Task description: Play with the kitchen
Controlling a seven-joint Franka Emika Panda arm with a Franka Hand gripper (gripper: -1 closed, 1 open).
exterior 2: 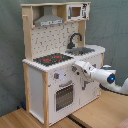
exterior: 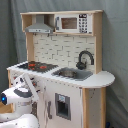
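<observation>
The kitchen [exterior: 55,50] is a tall white and light-wood toy, seen in both exterior views, with a black-red stovetop [exterior: 34,65], a grey sink [exterior: 72,73] and a black faucet [exterior: 85,59]. In the second exterior view its front [exterior 2: 35,85] carries an oven door [exterior 2: 65,95] with knobs [exterior 2: 57,76] above it. My gripper [exterior 2: 77,66] is up against the front panel just right of the knobs, below the counter edge. In the first exterior view the gripper [exterior: 25,81] sits low at the left, in front of the stove side.
A range hood [exterior 2: 48,20] and a microwave [exterior 2: 77,11] top the unit. My white arm [exterior 2: 107,77] reaches in from the second exterior view's right. A wooden surface [exterior 2: 100,112] lies under the toy, and a grey curtain [exterior: 115,50] hangs behind.
</observation>
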